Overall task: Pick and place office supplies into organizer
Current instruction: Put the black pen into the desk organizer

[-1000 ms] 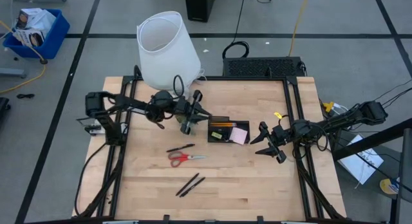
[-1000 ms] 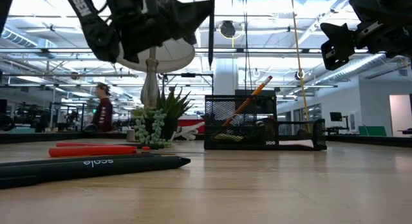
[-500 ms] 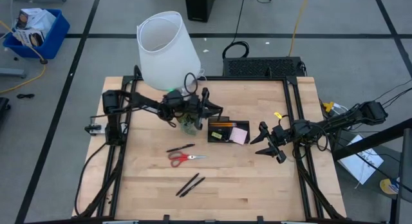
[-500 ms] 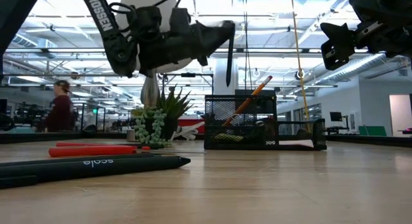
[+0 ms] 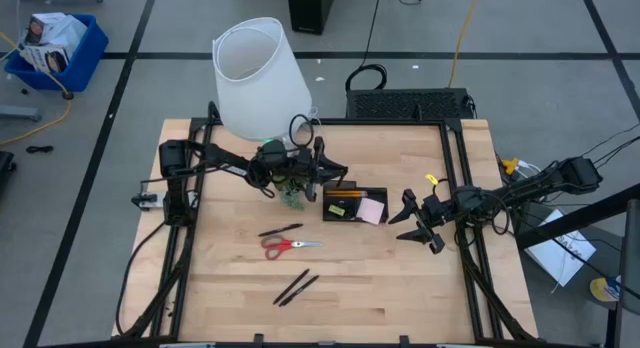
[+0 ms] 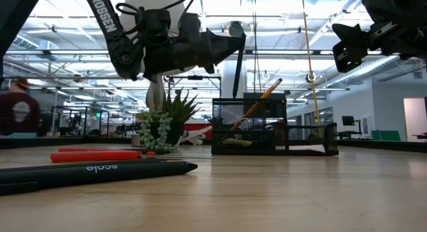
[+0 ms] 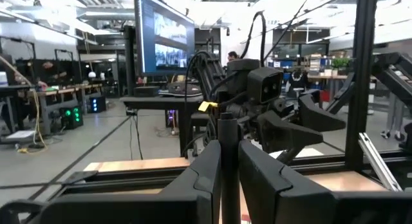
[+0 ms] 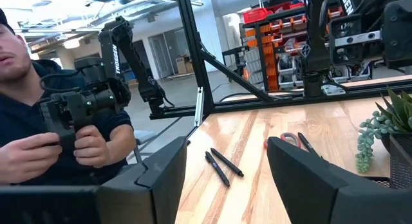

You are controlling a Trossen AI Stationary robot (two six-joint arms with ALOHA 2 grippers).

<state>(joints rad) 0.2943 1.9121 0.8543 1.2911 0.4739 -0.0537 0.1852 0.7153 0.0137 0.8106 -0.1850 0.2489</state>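
Above the table's rear centre, the left gripper clamps a black pen vertically between closed fingers, just above the black mesh organizer. The right gripper waits open and empty on the organizer's right side. Recommended procedure: centre the pen tip over the tall compartment holding the orange pencil, lower until the tip is below the rim, then release. Avoid the plant. Red-handled scissors and other pens remain on the table.

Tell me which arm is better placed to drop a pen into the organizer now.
Left. The left gripper is shut on a dark pen, held upright over the organizer. The right gripper hangs open and empty on the organizer's right side.
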